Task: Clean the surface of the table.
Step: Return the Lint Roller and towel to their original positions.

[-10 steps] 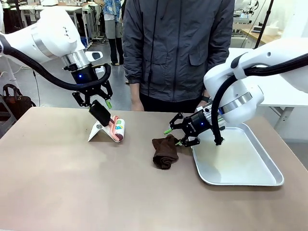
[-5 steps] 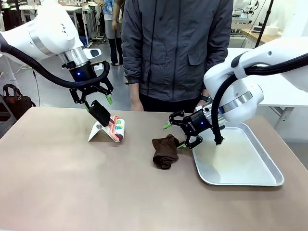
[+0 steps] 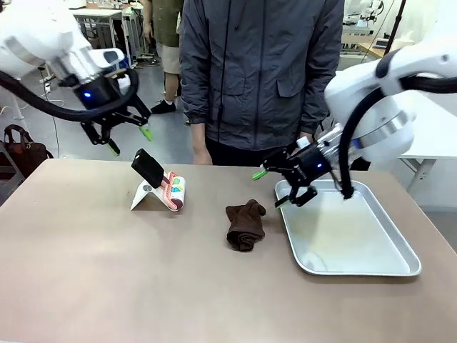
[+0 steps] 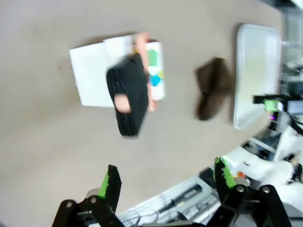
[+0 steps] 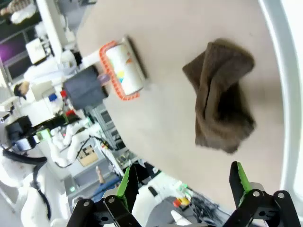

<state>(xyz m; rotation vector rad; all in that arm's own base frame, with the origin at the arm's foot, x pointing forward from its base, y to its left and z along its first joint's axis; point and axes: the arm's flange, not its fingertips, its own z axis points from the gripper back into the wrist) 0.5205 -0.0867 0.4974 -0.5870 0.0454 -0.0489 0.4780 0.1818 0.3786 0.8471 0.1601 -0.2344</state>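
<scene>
Across the lower frame stretched the matte tan table (image 3: 107, 271), smooth and bare-looking. At centre lay a crumpled brown cloth (image 3: 245, 224), soft and knitted; right of it sat a shiny metal tray (image 3: 400, 246). At upper left the left gripper (image 3: 128, 141) hung spread and empty above a lint roller (image 3: 171, 191). Over the tray's far left corner the right gripper (image 3: 273, 189) was likewise released.

The tan counter (image 3: 107, 279) is carrying a lint roller (image 3: 161, 184) on white paper, a crumpled brown cloth (image 3: 245, 224) mid-surface, and a silver tray (image 3: 400, 246) just beside it.
</scene>
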